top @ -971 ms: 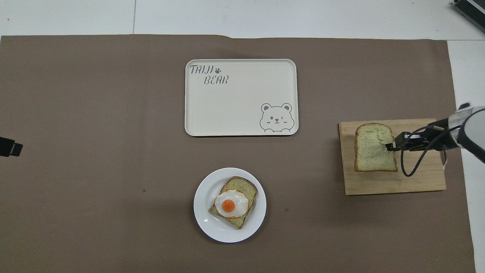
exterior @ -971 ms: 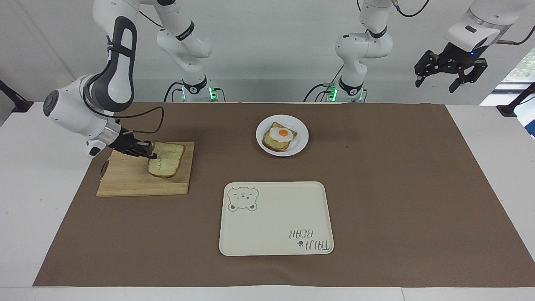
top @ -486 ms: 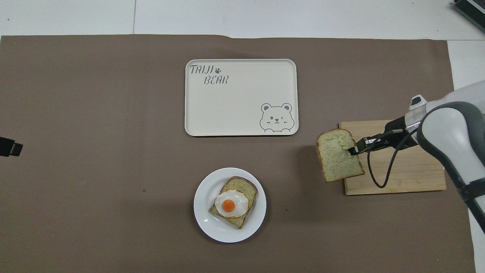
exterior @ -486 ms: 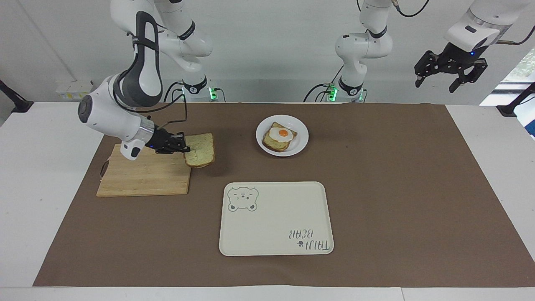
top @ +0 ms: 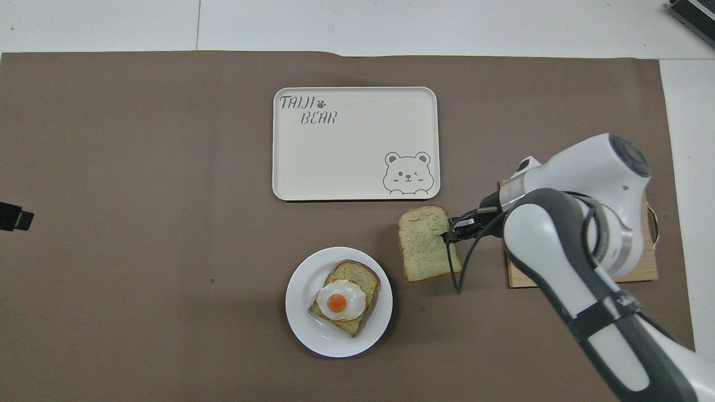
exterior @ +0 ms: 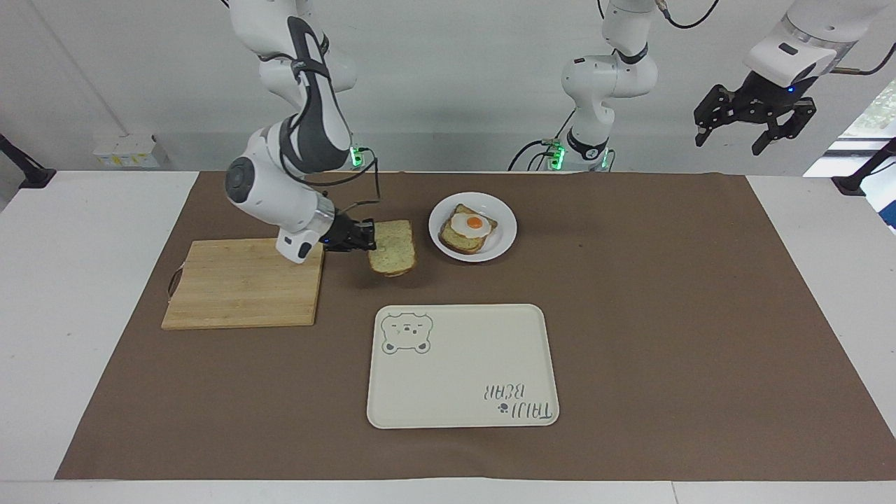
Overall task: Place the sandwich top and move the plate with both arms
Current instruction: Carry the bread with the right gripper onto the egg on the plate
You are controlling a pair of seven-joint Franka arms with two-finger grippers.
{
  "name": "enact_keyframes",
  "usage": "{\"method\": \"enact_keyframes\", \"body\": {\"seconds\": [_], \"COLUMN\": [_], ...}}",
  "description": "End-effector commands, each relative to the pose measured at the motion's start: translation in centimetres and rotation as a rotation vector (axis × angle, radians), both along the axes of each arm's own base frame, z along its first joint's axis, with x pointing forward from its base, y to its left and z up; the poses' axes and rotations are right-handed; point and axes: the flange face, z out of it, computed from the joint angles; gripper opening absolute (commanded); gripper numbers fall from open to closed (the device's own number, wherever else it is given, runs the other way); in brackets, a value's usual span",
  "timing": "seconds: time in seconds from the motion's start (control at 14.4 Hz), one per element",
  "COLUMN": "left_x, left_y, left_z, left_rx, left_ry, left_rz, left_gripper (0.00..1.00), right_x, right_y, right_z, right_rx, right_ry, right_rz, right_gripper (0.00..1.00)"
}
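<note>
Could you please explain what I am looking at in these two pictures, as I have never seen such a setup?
These are two robot arms at a table covered with a brown mat. One picture looks from across the table toward the arms; the other looks down from above their end. The right gripper holds a plain slice of bread by its edge in the air, over the mat between a wooden board and a white plate. The plate carries a slice with a fried egg. A cream tray with a bear drawing lies farther from the robots. The left gripper waits raised, open, over its end of the table.
</note>
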Motion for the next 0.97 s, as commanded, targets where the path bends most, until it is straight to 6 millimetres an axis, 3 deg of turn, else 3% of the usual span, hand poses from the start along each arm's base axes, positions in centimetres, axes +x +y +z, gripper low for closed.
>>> {"method": "enact_keyframes", "body": {"seconds": [0.0, 0.21, 0.35, 0.76, 0.9], "left_x": [-0.7, -0.8, -0.8, -0.8, -0.8], "left_y": [0.2, 0.2, 0.2, 0.1, 0.2], "left_z": [0.0, 0.0, 0.0, 0.1, 0.0], "left_rx": [0.015, 0.015, 0.015, 0.014, 0.014], "left_ry": [0.005, 0.006, 0.008, 0.006, 0.009], "left_rz": [0.003, 0.003, 0.003, 0.005, 0.006], "left_gripper": [1.00, 1.00, 1.00, 1.00, 1.00], "right_x": [-2.3, -4.0, -5.0, -9.9, -10.8], "right_y": [6.0, 10.6, 12.5, 14.9, 14.9], "right_z": [1.0, 0.0, 0.3, -0.6, -1.0], "right_rx": [-0.034, -0.062, -0.075, -0.116, -0.133], "right_ry": [-0.003, 0.029, 0.047, 0.074, 0.099], "right_rz": [-0.149, -0.192, -0.241, -0.331, -0.403], "right_gripper": [0.00, 0.00, 0.00, 0.00, 0.00]}}
